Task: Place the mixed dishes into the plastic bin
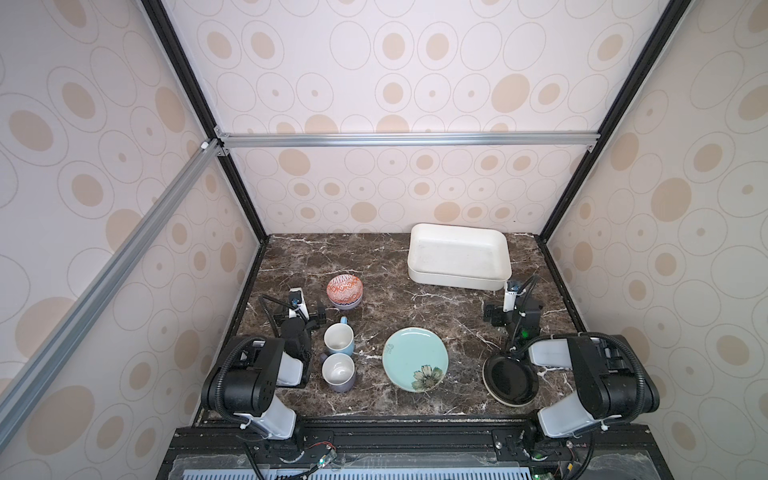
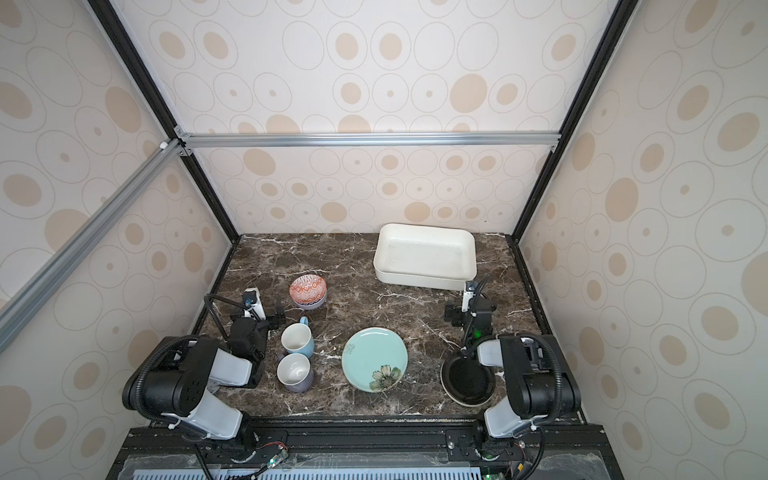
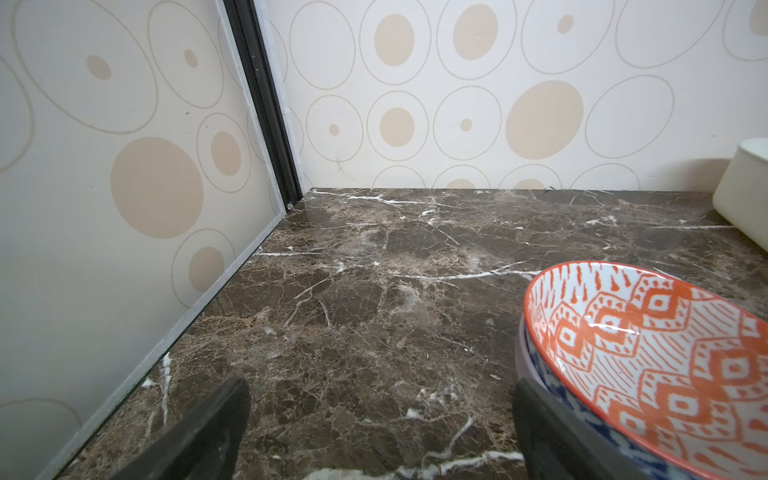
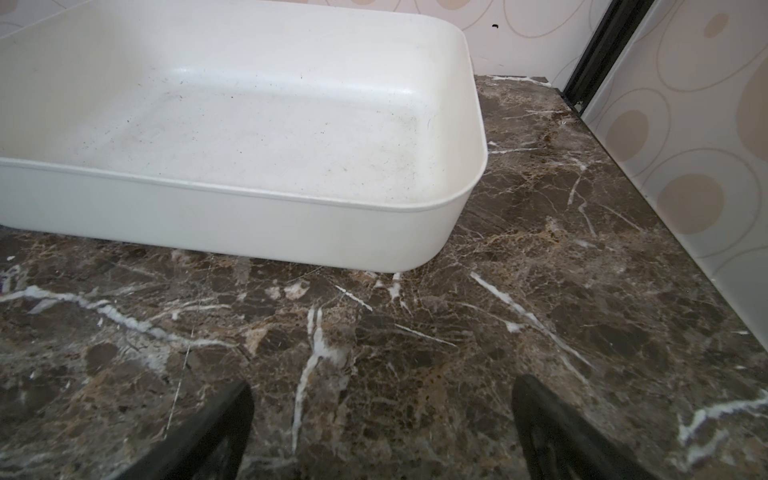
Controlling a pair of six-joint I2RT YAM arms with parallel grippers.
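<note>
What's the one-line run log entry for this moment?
left end effector: open, empty, beside bowls | right end effector: open, empty, facing bin | bin: empty | table: blue mug, grey mug, teal plate, black plate

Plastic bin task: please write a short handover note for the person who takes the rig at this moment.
Left gripper: jaws open, empty, beside the orange-patterned bowl stack.
Right gripper: jaws open, empty, just in front of the plastic bin.
Bin: empty, at the far right of the table.
Still on the table: light-blue mug, lavender-grey mug, teal plate, black-and-cream plate.
Done: nothing yet.
Left: every dish must go into the bin.
</note>
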